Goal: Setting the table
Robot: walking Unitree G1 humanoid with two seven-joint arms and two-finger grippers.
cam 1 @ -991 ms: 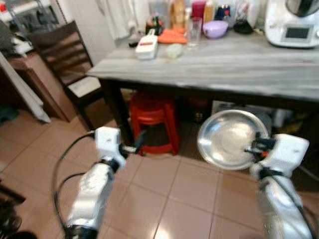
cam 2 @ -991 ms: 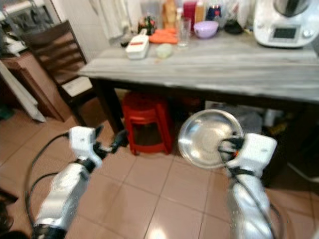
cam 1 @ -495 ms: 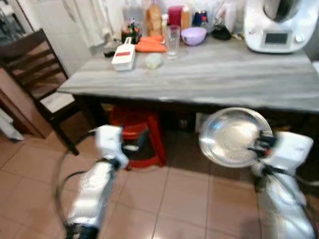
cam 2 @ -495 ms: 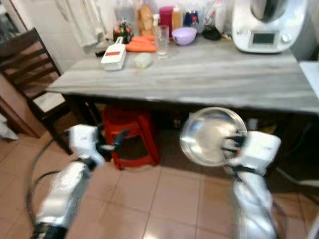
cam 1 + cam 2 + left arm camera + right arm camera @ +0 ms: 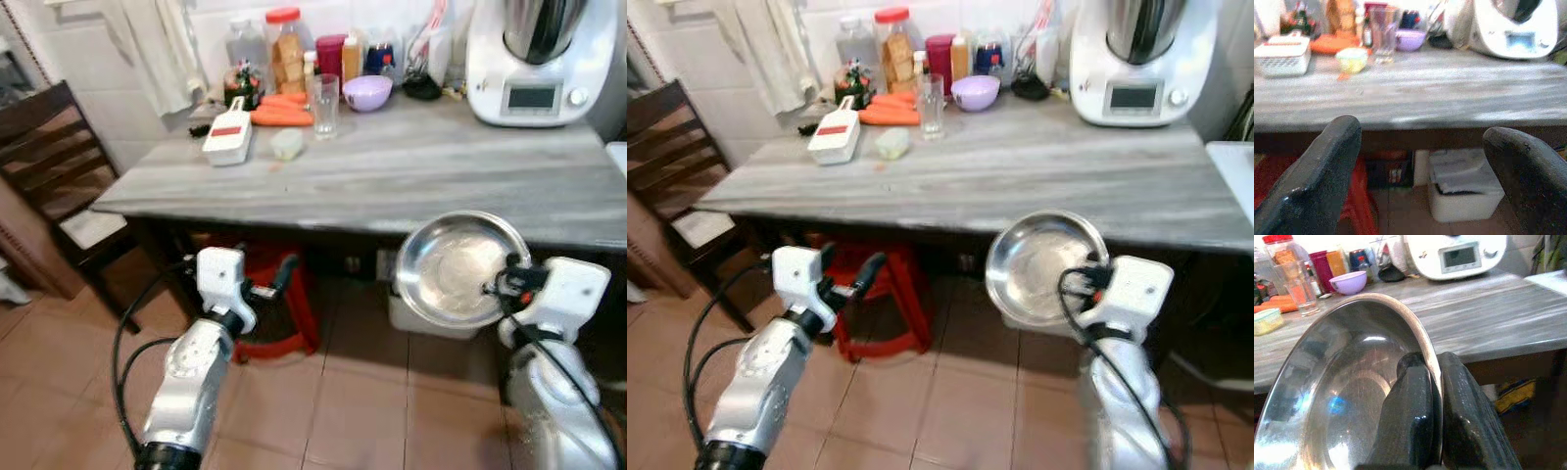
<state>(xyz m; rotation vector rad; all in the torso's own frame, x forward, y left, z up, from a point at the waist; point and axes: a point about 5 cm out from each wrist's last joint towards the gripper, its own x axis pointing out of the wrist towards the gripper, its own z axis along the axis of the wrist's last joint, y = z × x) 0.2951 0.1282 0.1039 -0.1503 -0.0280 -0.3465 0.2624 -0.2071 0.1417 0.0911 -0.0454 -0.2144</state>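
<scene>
while the right gripper pinches its rim between both black fingers, the steel plate hangs tilted on edge in front of the table's near side, a little above the tabletop level, its shiny hollow facing the robot. in the right wrist view the rim passes between the two fingers, which are closed tight on it.

the left gripper is held out on the left, in front of the red stool under the table, its jaws spread wide with nothing between them; the left wrist view looks between the two fingers at the table edge and a white box on the floor beneath.

the grey wooden table stands just ahead. at its far left lie a white grater box, a small pale lidded tub, orange carrots and a clear drinking glass. behind them, along the wall, stand a purple bowl, a jar with a red lid and several bottles. a white kitchen machine with a small screen sits at the far right of the tabletop.

a dark wooden chair stands to the left of the table, and a pale cloth hangs on the wall above it. the floor is brown tile.
</scene>
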